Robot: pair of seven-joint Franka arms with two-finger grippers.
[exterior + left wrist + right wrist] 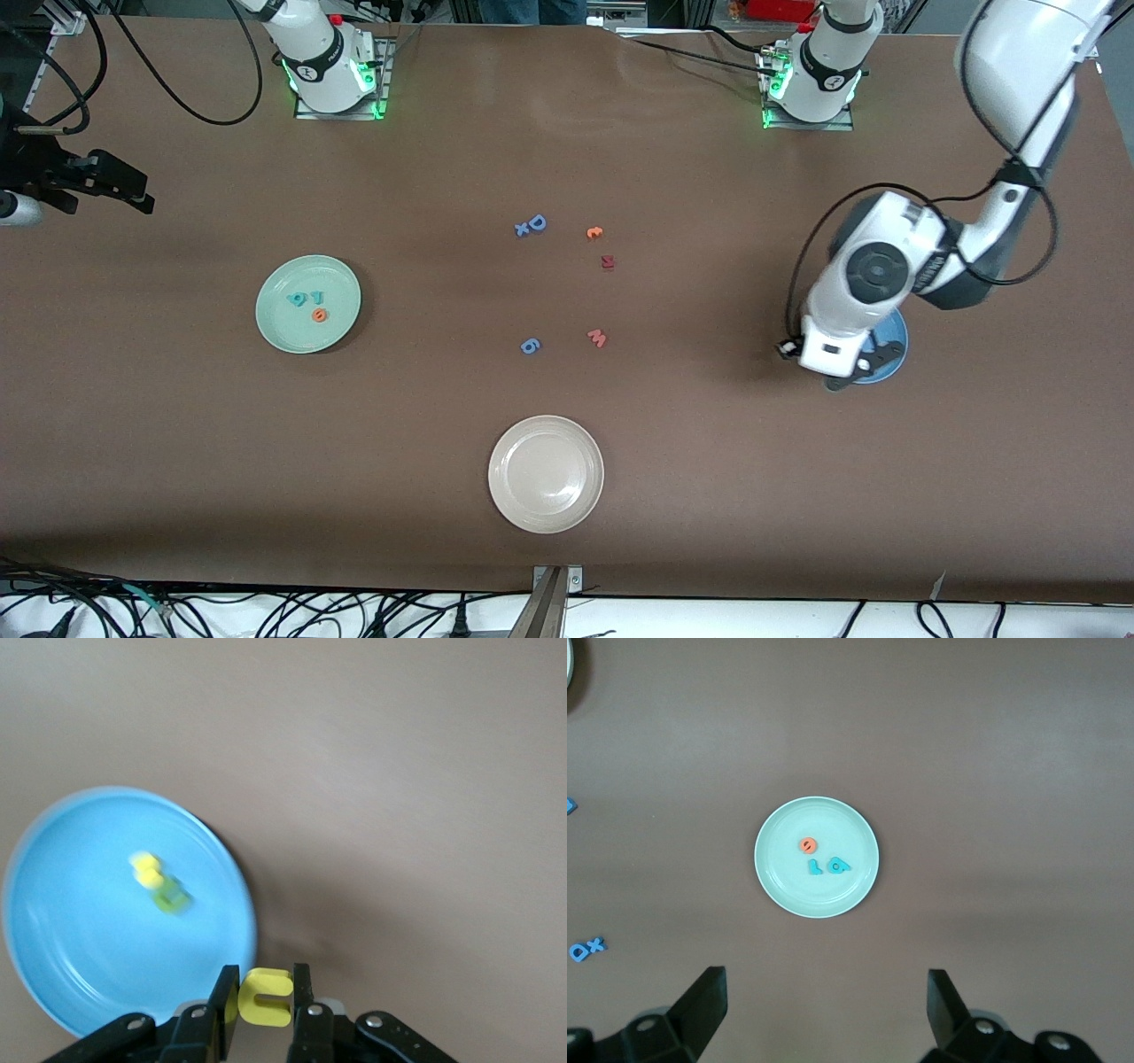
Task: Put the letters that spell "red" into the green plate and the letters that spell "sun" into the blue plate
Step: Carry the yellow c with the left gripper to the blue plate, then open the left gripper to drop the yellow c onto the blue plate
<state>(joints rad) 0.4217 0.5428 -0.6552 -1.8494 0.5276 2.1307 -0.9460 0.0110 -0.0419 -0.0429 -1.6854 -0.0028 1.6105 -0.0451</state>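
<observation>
Right gripper is parked high at the right arm's end of the table, waiting; its fingers stand wide apart with nothing between them.

I see the green plate toward that same end, carrying the teal "r", the teal "d" and the orange "e", so "red" is all in.

Mid-table strays: blue "D", an orange letter, a dark red letter, a blue "6", the pink "w". The cream-white plate sits nearer the front camera.

Left gripper hangs by the rim of the blue plate, fingers clamped on the yellow "n". In that plate lie the yellow "s" and the green "u", touching.
</observation>
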